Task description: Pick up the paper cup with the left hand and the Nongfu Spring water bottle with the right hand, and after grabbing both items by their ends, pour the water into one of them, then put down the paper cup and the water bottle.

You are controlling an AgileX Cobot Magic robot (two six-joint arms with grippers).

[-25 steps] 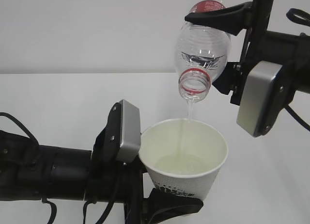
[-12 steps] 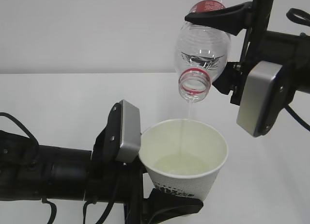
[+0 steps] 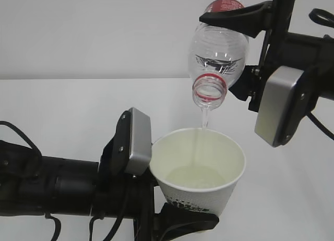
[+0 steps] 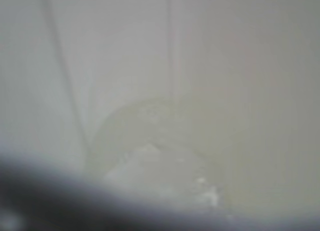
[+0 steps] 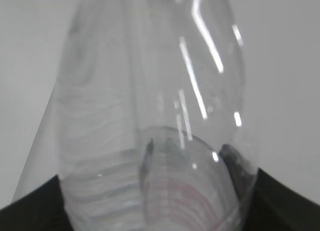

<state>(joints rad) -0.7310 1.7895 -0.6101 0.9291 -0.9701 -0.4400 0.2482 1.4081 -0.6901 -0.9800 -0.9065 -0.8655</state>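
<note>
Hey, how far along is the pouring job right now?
Both pickups look done: the left hand holds the paper cup, and the right hand holds the Nongfu Spring water bottle tipped mouth-down above it. Pouring is in hand: a thin stream of water runs into the cup. Left: setting both down.

No legible text, brand, number or sign is found in any view. A red label is seen on the Nongfu Spring water bottle (image 3: 218,53), at its top under the gripper, but no characters can be made out. A dark printed pattern is seen low on the paper cup (image 3: 201,176), partly hidden, unreadable. Both wrist views are too blurred for print to be read.
</note>
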